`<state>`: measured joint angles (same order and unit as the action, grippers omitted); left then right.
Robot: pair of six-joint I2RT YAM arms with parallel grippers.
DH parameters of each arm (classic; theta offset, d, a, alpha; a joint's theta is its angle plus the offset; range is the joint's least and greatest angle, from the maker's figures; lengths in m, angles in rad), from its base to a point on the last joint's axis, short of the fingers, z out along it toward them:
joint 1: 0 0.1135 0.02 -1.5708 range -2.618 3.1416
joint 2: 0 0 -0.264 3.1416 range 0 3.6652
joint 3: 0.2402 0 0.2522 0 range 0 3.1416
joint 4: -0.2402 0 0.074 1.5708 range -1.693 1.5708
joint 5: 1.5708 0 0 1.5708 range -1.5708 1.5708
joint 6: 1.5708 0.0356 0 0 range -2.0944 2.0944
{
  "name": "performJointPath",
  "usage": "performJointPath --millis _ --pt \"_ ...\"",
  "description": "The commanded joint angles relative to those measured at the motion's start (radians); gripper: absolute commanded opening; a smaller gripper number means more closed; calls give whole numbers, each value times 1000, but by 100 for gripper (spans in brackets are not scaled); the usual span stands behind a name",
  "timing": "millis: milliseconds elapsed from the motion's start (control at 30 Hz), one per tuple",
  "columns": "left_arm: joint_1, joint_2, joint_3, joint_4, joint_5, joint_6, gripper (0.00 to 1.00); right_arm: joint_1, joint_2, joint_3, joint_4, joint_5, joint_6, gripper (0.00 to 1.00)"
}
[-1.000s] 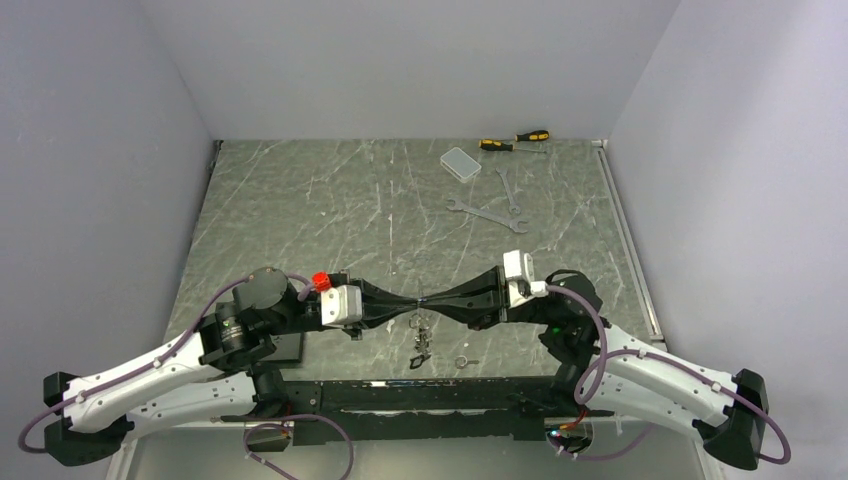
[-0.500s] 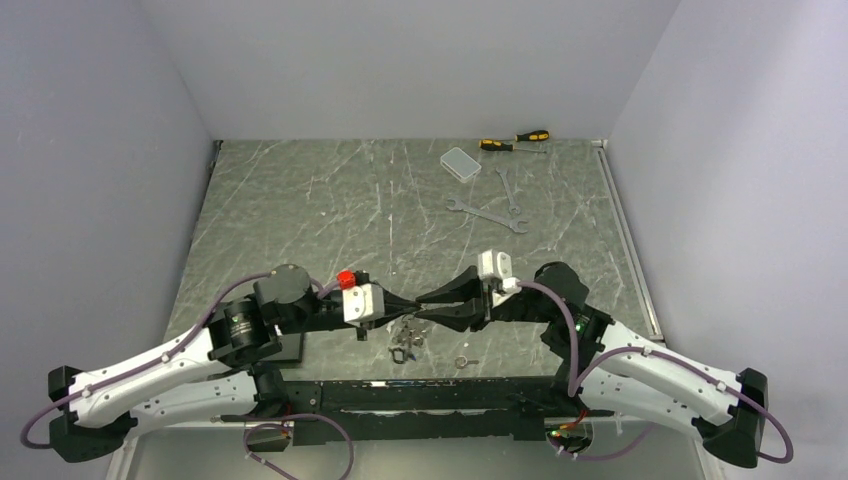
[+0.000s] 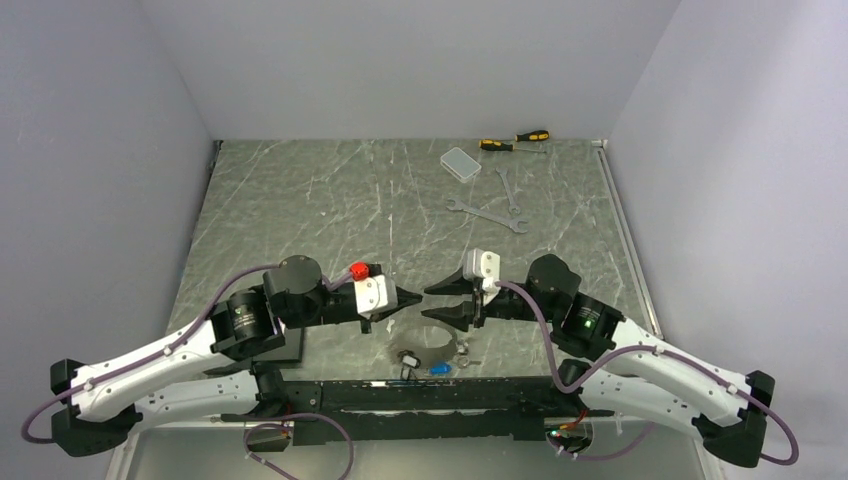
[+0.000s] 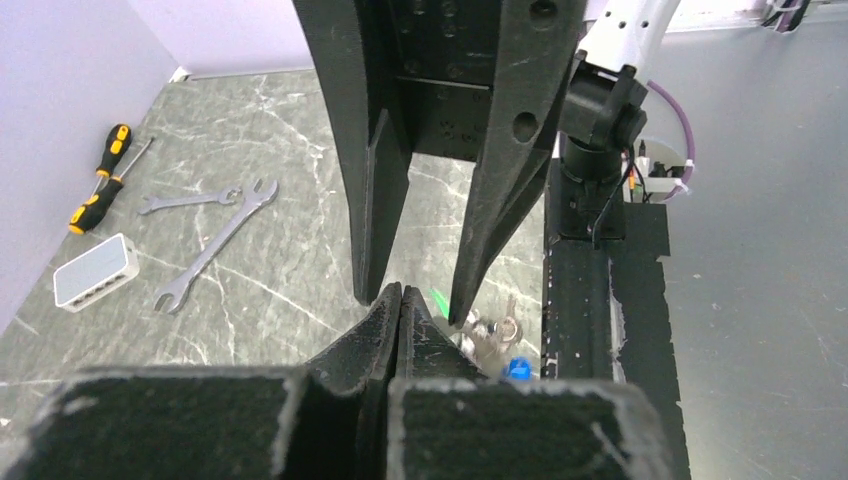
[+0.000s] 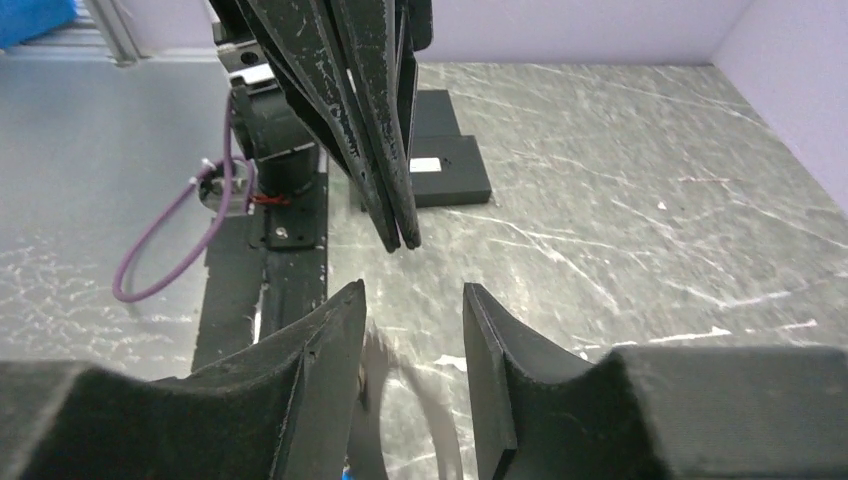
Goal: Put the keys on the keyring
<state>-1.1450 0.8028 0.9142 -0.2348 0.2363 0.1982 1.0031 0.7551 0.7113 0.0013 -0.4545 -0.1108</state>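
The keyring, blurred by motion, lies low over the table just below both grippers, with the keys bunched at its near side and a blue key head beside them. My left gripper is shut with nothing seen between its tips. Facing it tip to tip, my right gripper stands open and empty. The left wrist view shows the keys, the blue head and a green head. The keyring smears below the right fingers.
Two wrenches, a white box and yellow-black screwdrivers lie at the back right. A small loose ring piece sits by the keys. A black rail runs along the near edge, and a black block sits near the left arm.
The right gripper has opened and let go. The keyring and keys, held up between both tips a second ago, have dropped toward the near edge. Both grippers shifted slightly.
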Motion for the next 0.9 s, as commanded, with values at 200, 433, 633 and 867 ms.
performJointPath --millis 200,433,633,867 --pt "-5 20 -11 15 -216 -19 1 2 -28 18 -56 225 12 48" --pt "-1 -35 -109 3 -635 -168 75 17 83 -65 -51 362 238 53" --pt "186 13 -44 -215 -704 -226 99 141 228 -82 -10 381 215 57" --pt "577 164 28 -349 -377 -283 97 203 405 -54 -6 418 248 59"
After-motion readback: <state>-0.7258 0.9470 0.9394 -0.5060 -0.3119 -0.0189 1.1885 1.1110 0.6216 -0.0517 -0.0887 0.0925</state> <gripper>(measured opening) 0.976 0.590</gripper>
